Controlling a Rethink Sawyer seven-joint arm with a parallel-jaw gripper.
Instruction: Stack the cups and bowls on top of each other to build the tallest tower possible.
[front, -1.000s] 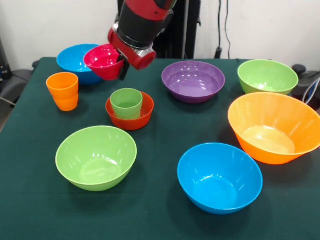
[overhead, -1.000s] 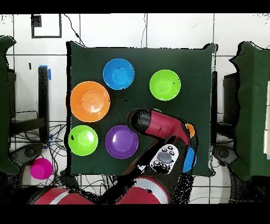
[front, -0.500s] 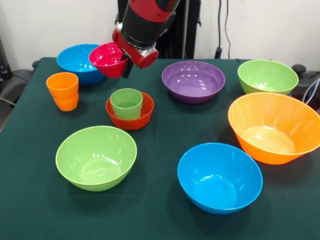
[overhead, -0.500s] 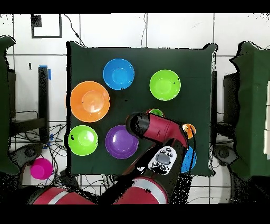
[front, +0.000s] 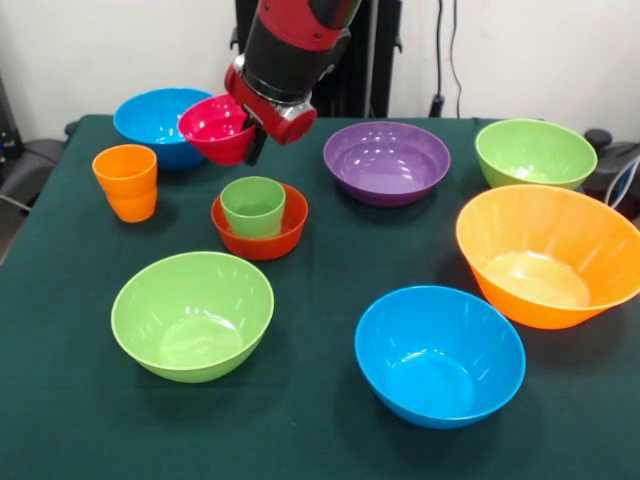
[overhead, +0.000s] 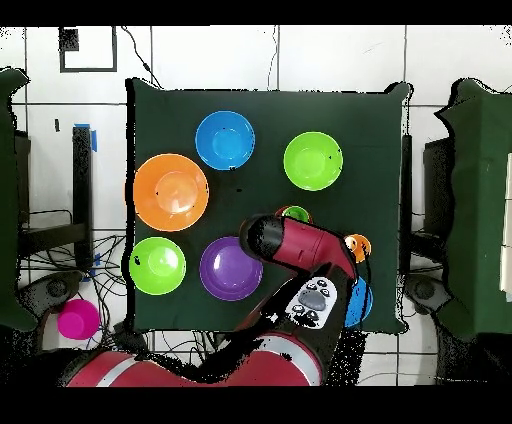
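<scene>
While no tower yet stands, the front view shows the pieces scattered over the green table (front: 60, 420). Lowest in frame sit a blue bowl (front: 439, 355) at lower right and a lime bowl (front: 192, 314) at lower left. At mid-right lies the big orange bowl (front: 548, 255). Left of centre the green cup (front: 253, 206) stands inside the red-orange bowl (front: 260, 224), the only nesting so far; the orange cup (front: 126, 181) stands apart at mid-left. Higher in frame are the purple bowl (front: 386, 161), a second lime bowl (front: 535, 152) at upper right, and a second blue bowl (front: 158, 122) at upper left. The gripper (front: 252, 137) hangs at upper centre-left, its jaws closed over the rim of the pink bowl (front: 217, 128), which is held tilted and clear of the table, in front of the far blue bowl and above and behind the green cup. The step in hand appears to be carrying the pink bowl toward a stacking spot. The next move would call for levelling it, centring it over the green cup or another base, and lowering gently before release; an off-centre drop could tip the cup. In the overhead view the arm (overhead: 300, 245) hides the pink bowl.
</scene>
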